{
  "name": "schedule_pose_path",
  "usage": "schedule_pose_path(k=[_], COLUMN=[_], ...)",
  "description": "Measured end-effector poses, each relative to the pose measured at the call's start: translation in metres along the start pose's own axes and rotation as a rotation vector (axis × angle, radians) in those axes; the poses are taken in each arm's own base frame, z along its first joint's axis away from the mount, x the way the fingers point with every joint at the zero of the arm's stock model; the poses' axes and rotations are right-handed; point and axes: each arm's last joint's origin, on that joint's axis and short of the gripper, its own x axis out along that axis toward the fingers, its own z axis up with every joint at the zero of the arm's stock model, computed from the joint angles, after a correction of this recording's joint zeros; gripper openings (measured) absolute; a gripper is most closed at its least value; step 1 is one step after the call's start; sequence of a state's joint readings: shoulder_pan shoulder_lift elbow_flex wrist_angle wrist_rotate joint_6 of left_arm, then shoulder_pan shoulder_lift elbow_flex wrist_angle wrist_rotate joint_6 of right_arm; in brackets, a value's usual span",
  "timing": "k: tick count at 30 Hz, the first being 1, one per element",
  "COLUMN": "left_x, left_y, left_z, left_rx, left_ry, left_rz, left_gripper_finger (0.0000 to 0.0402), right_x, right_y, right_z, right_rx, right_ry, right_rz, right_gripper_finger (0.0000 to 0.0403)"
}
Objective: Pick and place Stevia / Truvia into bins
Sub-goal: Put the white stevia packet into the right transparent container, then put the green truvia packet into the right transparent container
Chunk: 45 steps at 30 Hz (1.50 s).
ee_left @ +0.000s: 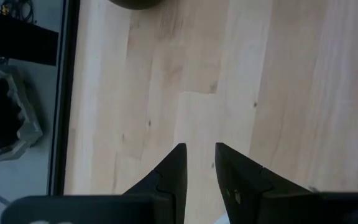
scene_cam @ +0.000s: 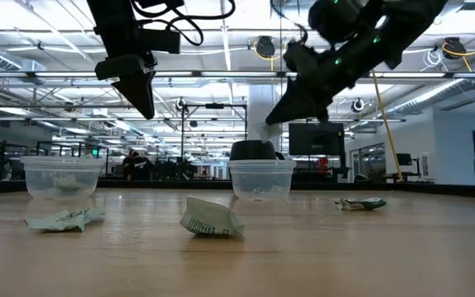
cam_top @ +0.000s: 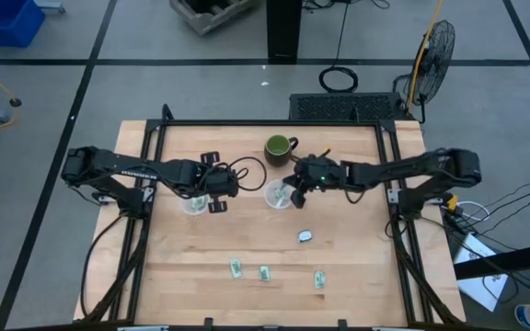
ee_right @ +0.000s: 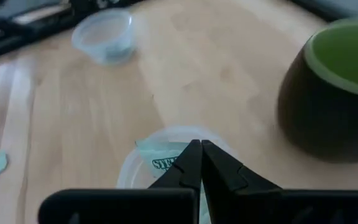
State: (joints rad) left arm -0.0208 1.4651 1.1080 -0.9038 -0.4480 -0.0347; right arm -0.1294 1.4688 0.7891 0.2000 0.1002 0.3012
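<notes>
Right wrist view: right gripper [ee_right: 200,163] pinches a Stevia sachet [ee_right: 158,154] just over the rim of the clear cup [ee_right: 129,171], the green mug [ee_right: 332,93] close beside. Left gripper [ee_left: 199,163], fingers slightly parted, hovers over bare wood beside the other cup [cam_top: 191,204]. Loose sachets [cam_top: 264,272] lie well apart, toward the table's near edge.

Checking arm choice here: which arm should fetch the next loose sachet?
Probably left. The left gripper hangs empty by its cup; the right gripper hangs above its cup, shut on a sachet.
</notes>
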Motion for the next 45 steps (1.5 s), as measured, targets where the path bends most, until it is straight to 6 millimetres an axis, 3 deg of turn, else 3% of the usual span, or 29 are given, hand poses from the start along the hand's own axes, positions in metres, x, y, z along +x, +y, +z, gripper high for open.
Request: schedule_pose_path(k=[4,13,20,27,37,41,45], left_x=[0.000,0.000,0.000,0.000,0.000,0.000,0.000], left_y=[0.000,0.000,0.000,0.000,0.000,0.000,0.000], left_z=[0.004,0.009,0.009,0.009,0.009,0.009,0.009], left_rx=[-0.012,-0.009,-0.007,-0.004,-0.009,-0.010,-0.010], left_ry=[-0.040,-0.086,-0.084,-0.083,-0.084,-0.084,-0.085], left_rz=[-0.001,-0.002,-0.002,-0.002,-0.002,-0.002,-0.002], left_gripper_finger=[0.0090,0.0090,0.0090,0.0090,0.0090,0.0090,0.0090], right_x=[0.018,0.052,0.069,0.069,0.068,0.055,0.028], right_y=[-0.003,0.007,0.006,0.006,0.006,0.009,0.017], right_z=[-0.005,0.001,-0.004,-0.005,-0.003,0.011,0.030], right_rx=[-0.005,-0.199,-0.250,-0.238,-0.246,-0.251,-0.280], right_ry=[0.089,0.318,0.371,0.374,0.367,0.312,0.244], right_rz=[0.044,0.034,0.031,0.028,0.028,0.039,0.065], right_gripper_finger=[0.0000,0.0000,0.0000,0.0010,0.0075,0.0086,0.0083])
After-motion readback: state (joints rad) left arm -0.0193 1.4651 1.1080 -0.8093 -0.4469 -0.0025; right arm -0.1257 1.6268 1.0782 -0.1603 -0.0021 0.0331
